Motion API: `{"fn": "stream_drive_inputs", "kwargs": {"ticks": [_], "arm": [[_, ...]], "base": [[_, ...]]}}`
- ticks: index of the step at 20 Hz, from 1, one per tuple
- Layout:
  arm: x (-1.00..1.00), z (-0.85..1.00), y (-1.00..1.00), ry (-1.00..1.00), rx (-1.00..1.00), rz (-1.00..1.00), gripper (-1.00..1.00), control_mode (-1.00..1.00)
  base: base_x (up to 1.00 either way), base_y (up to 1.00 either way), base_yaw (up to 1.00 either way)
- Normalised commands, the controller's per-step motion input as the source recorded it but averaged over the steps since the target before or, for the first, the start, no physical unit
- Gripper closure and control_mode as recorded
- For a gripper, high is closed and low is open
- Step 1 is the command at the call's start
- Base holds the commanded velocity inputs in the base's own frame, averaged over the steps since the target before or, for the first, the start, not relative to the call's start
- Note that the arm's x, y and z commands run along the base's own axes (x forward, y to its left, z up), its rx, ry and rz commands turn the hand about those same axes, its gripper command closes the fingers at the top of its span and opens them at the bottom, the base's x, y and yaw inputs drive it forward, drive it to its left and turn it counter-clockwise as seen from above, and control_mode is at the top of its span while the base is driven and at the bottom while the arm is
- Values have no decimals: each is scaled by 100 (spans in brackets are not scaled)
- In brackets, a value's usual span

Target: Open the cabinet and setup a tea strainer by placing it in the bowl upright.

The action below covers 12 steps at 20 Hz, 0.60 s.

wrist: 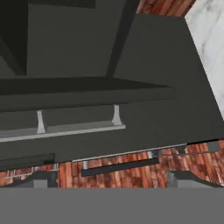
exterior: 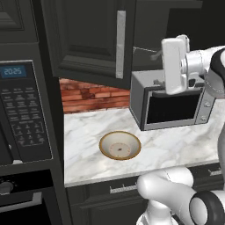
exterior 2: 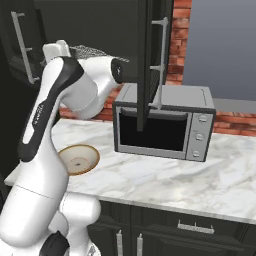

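The cabinet (exterior: 88, 35) has its left door swung open, with a silver bar handle (exterior: 121, 44). Its right door (exterior 2: 149, 60) stands swung out, edge-on above the microwave. The tea strainer (exterior 2: 95, 51) shows as silver mesh inside the open cabinet, just behind my wrist. My gripper (exterior: 154, 56) is raised at the cabinet opening and points toward the open left door. In the hand view its fingertips (wrist: 41, 179) stand wide apart, open, with nothing between them. The bowl (exterior: 125, 143) sits on the marble counter below; the tan-rimmed bowl (exterior 2: 80, 159) holds nothing.
A silver microwave (exterior: 171, 103) stands on the counter right of the bowl, under the open door. A tall dark oven unit with a control panel (exterior: 22, 114) bounds the counter on the left. Dark drawers (exterior 2: 195, 227) run below the counter edge. A red brick wall (exterior: 92, 94) backs it.
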Motion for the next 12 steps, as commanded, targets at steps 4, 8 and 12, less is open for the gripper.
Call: {"fn": "stream_drive_inputs", "kwargs": {"ticks": [4, 8, 12], "arm": [[25, -11, 6, 15, 6, 16, -100, -100], [32, -6, 3, 12, 3, 10, -100, -100], [33, -1, 0, 14, 7, 8, -100, -100]], "base": [[0, 0, 0], [0, 0, 0], [0, 0, 0]]}}
